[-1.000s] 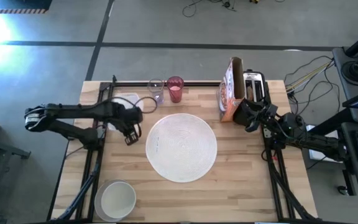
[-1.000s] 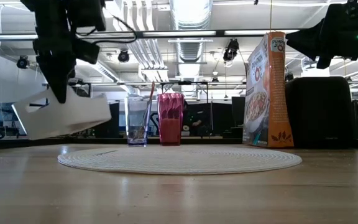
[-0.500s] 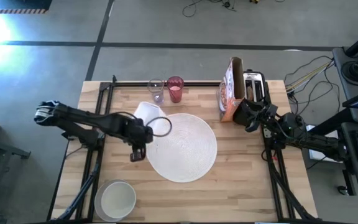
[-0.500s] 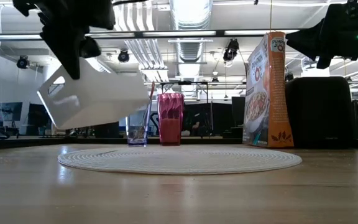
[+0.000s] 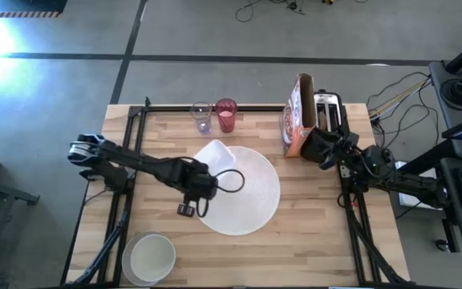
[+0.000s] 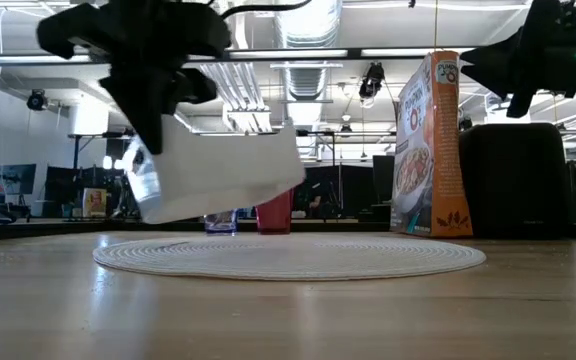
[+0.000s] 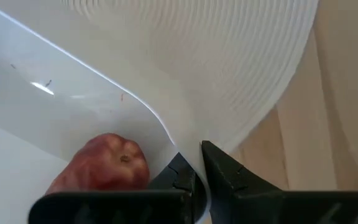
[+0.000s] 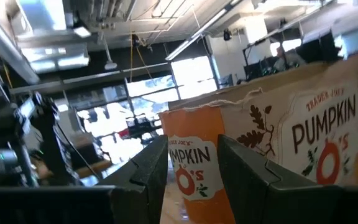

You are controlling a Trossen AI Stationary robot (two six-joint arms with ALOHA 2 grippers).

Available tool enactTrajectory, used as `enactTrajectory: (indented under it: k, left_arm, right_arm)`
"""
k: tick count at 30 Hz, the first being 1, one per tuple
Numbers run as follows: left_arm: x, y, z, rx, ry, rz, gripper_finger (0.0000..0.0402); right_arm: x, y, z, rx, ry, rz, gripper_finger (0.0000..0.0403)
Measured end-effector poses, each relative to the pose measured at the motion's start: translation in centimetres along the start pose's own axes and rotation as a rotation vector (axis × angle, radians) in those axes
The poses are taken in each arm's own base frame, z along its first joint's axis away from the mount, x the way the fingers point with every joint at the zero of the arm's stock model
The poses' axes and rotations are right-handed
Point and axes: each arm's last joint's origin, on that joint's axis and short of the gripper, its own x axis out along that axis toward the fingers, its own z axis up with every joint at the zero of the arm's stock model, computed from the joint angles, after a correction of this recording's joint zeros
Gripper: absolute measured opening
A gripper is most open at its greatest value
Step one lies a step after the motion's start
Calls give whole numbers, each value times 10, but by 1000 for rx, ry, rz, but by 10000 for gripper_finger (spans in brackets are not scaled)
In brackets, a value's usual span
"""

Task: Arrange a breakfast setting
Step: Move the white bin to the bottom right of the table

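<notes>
Little of the setting looks laid yet: going left to right, the white bowl (image 5: 151, 255) waits at the counter's seven o'clock corner, and the left pincer (image 7: 194, 180), clamped tight on the rim of a tilted white tub (image 5: 216, 154), carries it above the placemat (image 5: 251, 197). Inside lies the small red fruit (image 7: 104, 165), the tub's long axis running roughly one to seven. Pink tumbler (image 5: 226, 116) stands at twelve, off the mat; the right pincer (image 8: 191, 165) hovers half-open by the cereal box (image 5: 297, 116), gripping nothing.

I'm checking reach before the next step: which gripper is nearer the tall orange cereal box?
The right gripper. It sits beside the tall orange cereal box, fingers apart. The left gripper is over the round white ribbed placemat, shut on a white rectangular tub.
</notes>
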Motion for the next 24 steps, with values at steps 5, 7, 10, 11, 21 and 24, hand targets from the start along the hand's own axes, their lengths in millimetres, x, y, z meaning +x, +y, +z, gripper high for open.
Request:
enactTrajectory:
  k: [5, 7, 10, 11, 21, 24]
  left_arm:
    - [6, 0, 21, 105, 1, -2, 0]
    - [11, -2, 24, 147, 20, -6, 0]
    - [18, -4, 26, 197, 43, -11, 0]
    - [20, -4, 27, 212, 45, -12, 0]
    - [25, -4, 33, 273, 5, -6, 0]
    - [24, -3, 37, 285, -29, 2, 0]
  right_arm:
    - [0, 0, 0, -11, -3, -4, 128]
    - [0, 0, 2, 36, -18, -3, 128]
    - [0, 1, 4, 165, -30, 23, 128]
    - [0, 2, 3, 177, -12, 43, 128]
    - [16, 16, 36, 154, 199, 102, 128]
    - [25, 21, 44, 133, 352, 85, 128]
